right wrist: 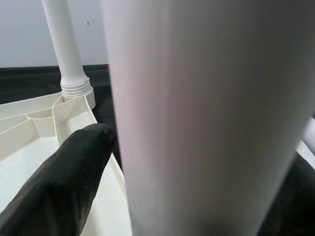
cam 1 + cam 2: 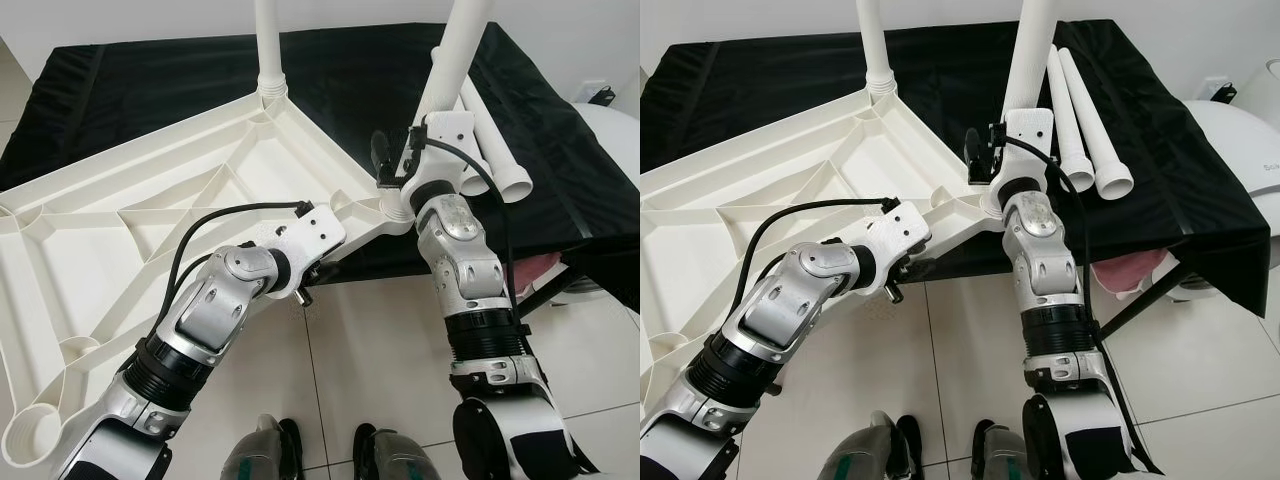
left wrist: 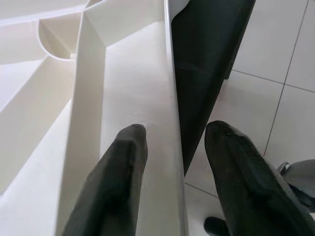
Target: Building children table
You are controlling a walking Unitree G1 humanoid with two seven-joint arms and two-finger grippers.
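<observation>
**Second leg going in, tabletop braced**

Nearest you, the left gripper [image 3: 172,162] straddles the rim of the upturned tabletop [image 2: 150,220], one finger [image 3: 118,172] inside on the white plastic, the other outside over the floor tiles [image 2: 380,340]. Looks like a brace so the top doesn't slide while you work (it overhangs the black-draped surface [image 2: 760,80] a lot).

Further out, the right gripper [image 2: 400,165] is open round a white leg [image 2: 460,40], upright but tilted, its base at the near corner socket; prob. mid-seating.

Beyond, one leg [image 2: 268,45] already stands in the far corner. Two spare legs [image 2: 1085,110] lie on the cloth to the rt.
</observation>
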